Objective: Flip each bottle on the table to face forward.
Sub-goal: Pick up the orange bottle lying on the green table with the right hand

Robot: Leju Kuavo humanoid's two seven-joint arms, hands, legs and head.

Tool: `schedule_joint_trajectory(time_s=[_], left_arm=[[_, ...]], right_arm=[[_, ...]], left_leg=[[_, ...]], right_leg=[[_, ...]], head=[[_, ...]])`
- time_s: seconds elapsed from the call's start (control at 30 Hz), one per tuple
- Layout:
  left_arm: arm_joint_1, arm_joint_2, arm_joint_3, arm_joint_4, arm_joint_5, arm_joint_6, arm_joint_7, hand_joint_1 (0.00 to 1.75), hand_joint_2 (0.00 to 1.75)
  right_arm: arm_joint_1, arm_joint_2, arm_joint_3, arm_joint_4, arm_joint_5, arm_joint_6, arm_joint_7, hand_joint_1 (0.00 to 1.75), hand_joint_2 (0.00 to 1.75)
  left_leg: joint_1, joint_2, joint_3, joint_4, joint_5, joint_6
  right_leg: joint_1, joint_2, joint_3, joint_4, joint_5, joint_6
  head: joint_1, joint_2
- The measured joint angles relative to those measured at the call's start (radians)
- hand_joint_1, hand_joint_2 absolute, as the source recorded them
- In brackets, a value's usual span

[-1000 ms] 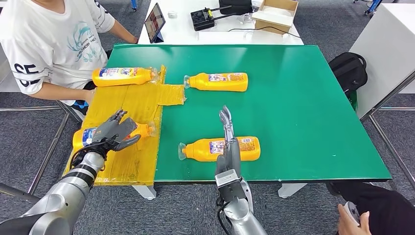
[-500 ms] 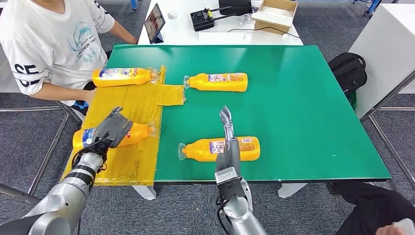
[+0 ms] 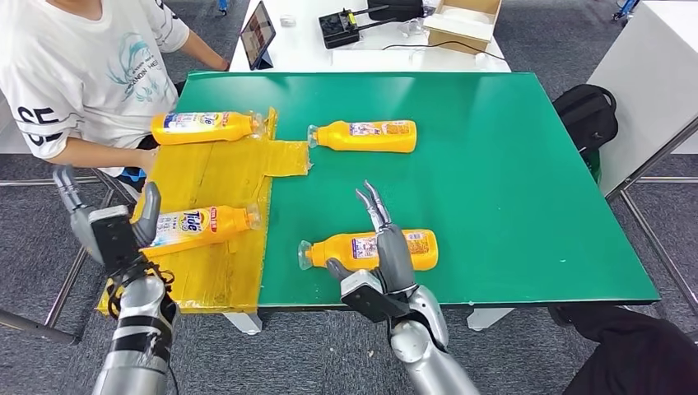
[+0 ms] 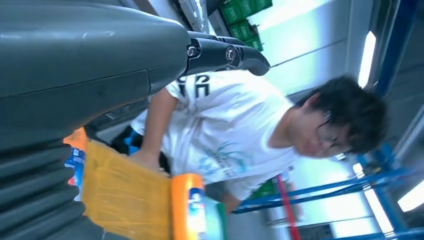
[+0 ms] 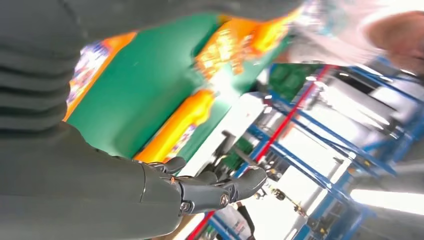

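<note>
Two robot hands come up from the bottom of the head view, and neither has hold of anything. The left robot hand [image 3: 111,226] stands upright at the lower left of the frame, fingers spread and pointing up, its thumb side next to the base end of the near left bottle [image 3: 197,226]; whether they touch is not clear. That bottle lies on its side on the yellow sheet [image 3: 230,177], its printed label facing up and its cap toward the middle of the frame. The right robot hand [image 3: 383,255] sits at the lower centre, thumb out to the left and fingers stretched up over the near centre bottle [image 3: 370,249], crossing its label; contact cannot be judged. This bottle lies on its side on the bare green surface [image 3: 494,164], cap pointing left.

Higher in the frame, the far left bottle [image 3: 206,127] lies across the top edge of the yellow sheet, cap to the right, and the far centre bottle [image 3: 366,136] lies just right of the sheet on the green, cap to the left. A person [image 3: 82,74] in a white T-shirt sits at the upper left corner, one forearm near the sheet. Beyond the green surface, a white table [image 3: 329,49] carries a tablet [image 3: 257,34], a black device [image 3: 342,31] and a cardboard box [image 3: 465,20]. A black backpack [image 3: 586,119] rests on the floor at the right.
</note>
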Motion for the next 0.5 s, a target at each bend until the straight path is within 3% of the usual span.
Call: schedule_joint_trajectory(time_s=[0.17, 0.3, 0.5], left_arm=[[0.120, -0.007, -0.094, -0.173, 0.156, -0.019, 0.000, 0.00, 1.75], [0.182, -0.010, -0.151, -0.239, 0.195, -0.076, 0.000, 0.00, 1.75], [0.216, -0.028, -0.191, -0.247, 0.206, -0.139, 0.000, 0.00, 1.75]], right_arm=[[-0.018, -0.095, -0.015, 0.011, 0.139, 0.097, 0.140, 0.00, 1.75], [-0.017, -0.144, -0.038, 0.020, 0.125, 0.201, 0.160, 0.00, 1.75], [-0.017, -0.169, -0.046, 0.070, 0.085, 0.307, 0.190, 0.00, 1.75]], left_leg=[[0.000, 0.000, 0.000, 0.000, 0.000, 0.000], [0.000, 0.000, -0.001, 0.000, 0.000, 0.000], [0.000, 0.000, -0.001, 0.000, 0.000, 0.000]], right_leg=[[0.000, 0.000, 0.000, 0.000, 0.000, 0.000], [0.000, 0.000, -0.001, 0.000, 0.000, 0.000], [0.000, 0.000, -0.001, 0.000, 0.000, 0.000]], head=[[0.000, 0.000], [0.000, 0.000], [0.000, 0.000]])
